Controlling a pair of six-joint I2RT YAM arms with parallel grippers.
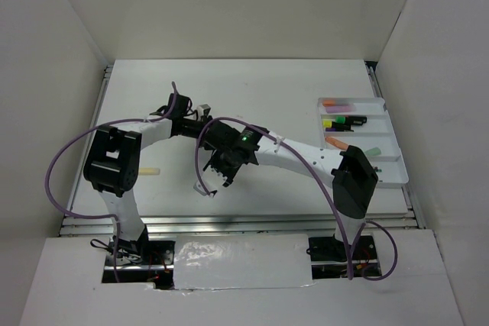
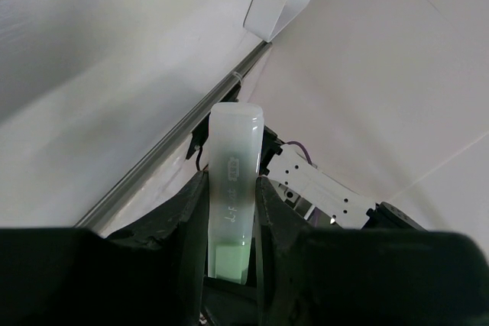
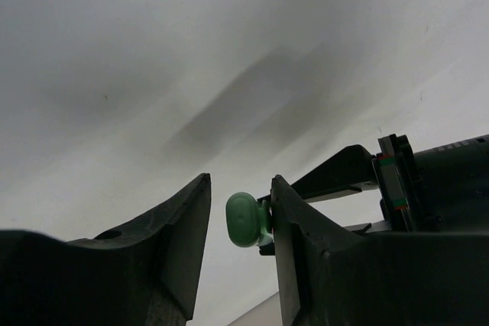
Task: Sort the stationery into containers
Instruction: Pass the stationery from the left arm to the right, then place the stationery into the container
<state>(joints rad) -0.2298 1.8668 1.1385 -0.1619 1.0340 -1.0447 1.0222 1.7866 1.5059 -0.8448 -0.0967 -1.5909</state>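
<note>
My left gripper (image 2: 229,182) is shut on a pastel green marker (image 2: 235,150) with a frosted cap, which sticks out forward from between its fingers. In the right wrist view the marker's rounded green end (image 3: 245,220) sits between the fingers of my open right gripper (image 3: 241,188), close against the right-hand finger (image 3: 294,234), with a gap to the left one. In the top view the two grippers, left (image 1: 200,124) and right (image 1: 221,159), meet above the table's middle. The white divided tray (image 1: 391,159) stands at the right.
The tray holds a pink-and-orange marker (image 1: 336,102), highlighters with yellow and green caps (image 1: 344,121), an orange pen (image 1: 337,143) and a pale green marker (image 1: 372,149). A pale yellow marker (image 1: 149,170) lies on the table near the left arm. White walls enclose the table.
</note>
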